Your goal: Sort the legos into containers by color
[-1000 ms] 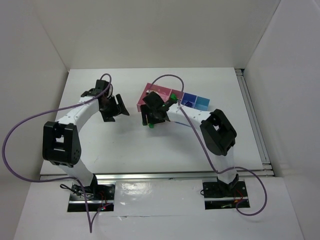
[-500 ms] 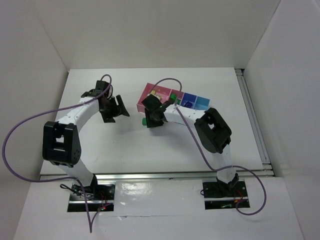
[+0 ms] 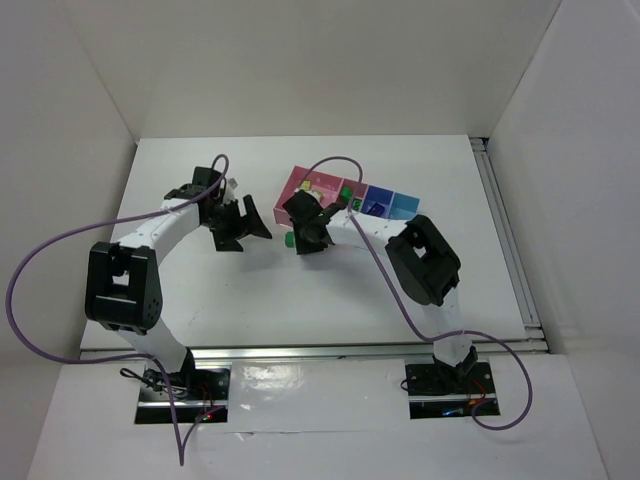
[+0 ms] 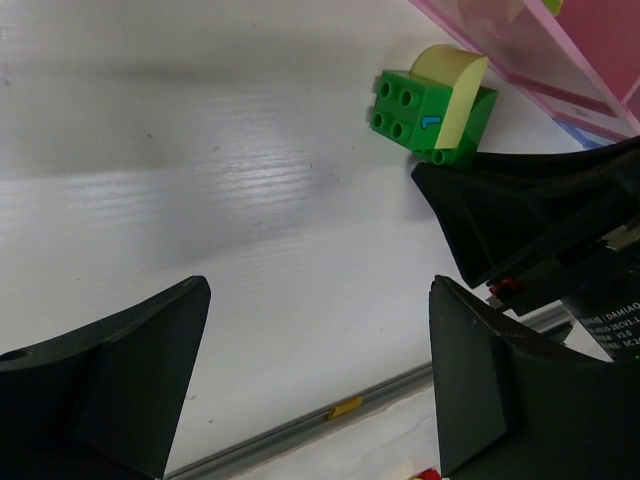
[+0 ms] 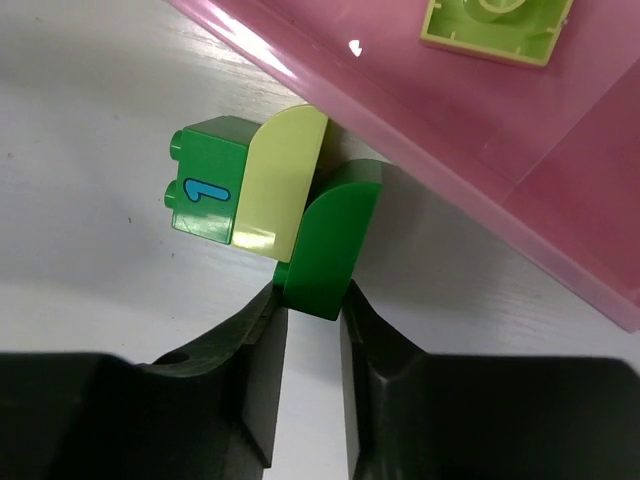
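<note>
- My right gripper (image 5: 310, 300) is clamped shut on a dark green rounded lego (image 5: 330, 235), shown close up by the right wrist camera. A pale yellow curved piece (image 5: 285, 180) and a green brick marked "1" (image 5: 205, 190) touch it at 10 o'clock.
- The same view has the pink container (image 5: 520, 210) just beyond at 1 o'clock, with a lime lego (image 5: 495, 25) lying inside.
- My left gripper (image 4: 320, 295) stands wide open and empty. Its camera alone shows the green brick's studded face on the table (image 4: 200, 150) at 1 o'clock, with my right fingers against the cluster.
- Only the top view takes in the whole row of containers (image 3: 405, 207), pink through light blue, with both grippers near its 8 o'clock end.
</note>
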`<act>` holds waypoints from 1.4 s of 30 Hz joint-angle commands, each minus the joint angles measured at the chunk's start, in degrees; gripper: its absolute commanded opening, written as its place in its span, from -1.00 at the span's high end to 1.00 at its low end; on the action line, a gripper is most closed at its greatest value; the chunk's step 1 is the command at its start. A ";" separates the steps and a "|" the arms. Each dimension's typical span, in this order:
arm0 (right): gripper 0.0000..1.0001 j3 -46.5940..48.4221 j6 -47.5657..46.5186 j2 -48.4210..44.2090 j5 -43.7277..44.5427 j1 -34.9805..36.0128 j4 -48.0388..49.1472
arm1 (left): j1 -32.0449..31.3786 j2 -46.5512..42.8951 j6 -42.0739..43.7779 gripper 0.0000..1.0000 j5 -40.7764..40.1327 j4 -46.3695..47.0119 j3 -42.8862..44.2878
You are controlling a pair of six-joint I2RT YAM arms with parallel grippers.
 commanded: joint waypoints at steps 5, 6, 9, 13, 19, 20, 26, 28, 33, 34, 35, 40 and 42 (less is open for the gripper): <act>0.75 -3.60 -1.34 -4.09 0.02 -0.10 4.58 | 0.44 0.65 3.70 -0.91 10.01 4.00 -0.77; 0.75 -5.18 -1.35 -5.75 0.01 -0.10 5.55 | 0.44 0.65 4.66 -0.96 11.60 4.62 -0.77; 0.85 -11.07 -2.49 -12.52 -1.30 -0.10 8.63 | 0.44 1.70 5.81 -1.00 17.40 6.81 -2.09; 0.88 -14.95 -3.81 -18.59 -2.71 -0.10 10.22 | -0.09 3.98 6.52 -1.00 22.85 9.44 -3.32; 0.88 -16.98 -5.22 -21.93 -7.72 0.42 13.11 | -1.84 5.13 4.77 -0.97 26.37 13.93 -3.85; 0.88 -18.02 -5.22 -21.94 -8.42 0.42 13.90 | -1.85 5.13 4.07 -0.95 27.07 15.07 -5.07; 0.88 -19.35 -5.22 -23.26 -9.57 0.42 14.70 | -2.38 3.29 0.72 -0.82 31.47 22.63 -6.57; 0.88 -18.83 -5.74 -23.26 -9.57 0.95 14.70 | -2.38 3.28 0.19 -0.80 32.00 23.25 -6.57; 0.88 -18.29 -5.74 -23.26 -10.09 1.48 14.70 | -2.90 4.43 -0.42 -0.54 32.53 23.26 -6.05; 0.88 -18.29 -5.74 -23.26 -10.10 1.48 14.70 | -2.90 4.43 -0.95 -0.47 33.14 24.04 -6.05; 0.88 -18.29 -5.74 -23.26 -10.10 1.48 14.70 | -2.90 4.43 -0.95 -0.38 33.14 24.05 -6.05; 0.88 -17.77 -6.27 -23.26 -9.40 1.48 13.83 | -2.90 5.04 -1.48 0.78 33.14 23.43 -5.34; 0.88 -17.16 -6.27 -23.26 -8.17 2.00 12.87 | -2.90 5.56 -1.48 0.92 33.67 22.91 -4.73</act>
